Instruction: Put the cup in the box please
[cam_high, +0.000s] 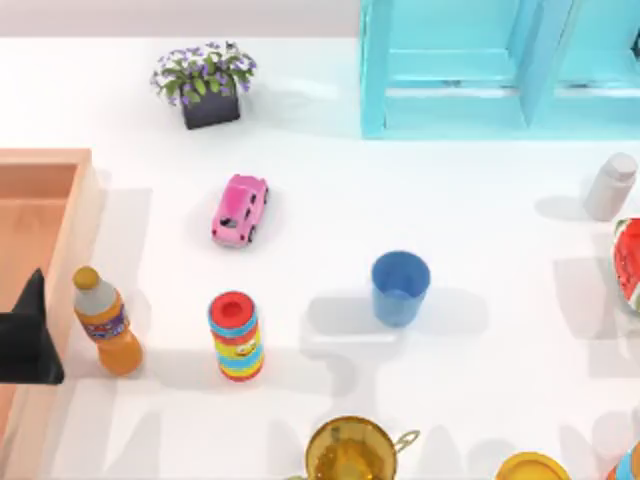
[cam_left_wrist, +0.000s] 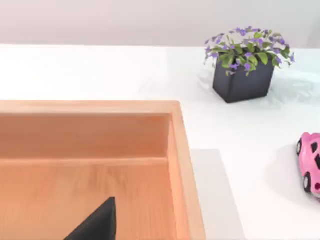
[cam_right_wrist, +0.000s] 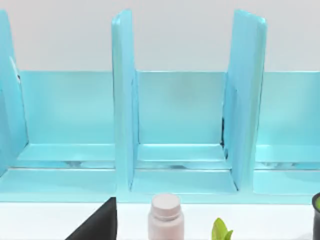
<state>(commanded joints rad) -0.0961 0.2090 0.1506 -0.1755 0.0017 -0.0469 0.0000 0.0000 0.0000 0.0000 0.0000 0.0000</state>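
The blue cup (cam_high: 400, 288) stands upright and alone on the white table, right of centre. The light wooden box (cam_high: 45, 157) sits at the table's left edge, and its thick rim and bare floor fill much of the left wrist view (cam_left_wrist: 100, 106). My left gripper (cam_high: 25, 335) is a dark shape over the box's near part, far left of the cup; a dark part of it (cam_left_wrist: 95, 225) shows above the box floor. My right gripper (cam_right_wrist: 95, 225) is near the turquoise cabinet (cam_right_wrist: 180, 115), away from the cup.
Between box and cup stand an orange juice bottle (cam_high: 108, 322), a red-capped can (cam_high: 236, 337) and a pink toy car (cam_high: 240, 210). A flower pot (cam_high: 208, 85) is behind, a gold pot (cam_high: 350, 450) in front. A grey bottle (cam_high: 610, 186) and watermelon (cam_high: 628, 262) are at the right.
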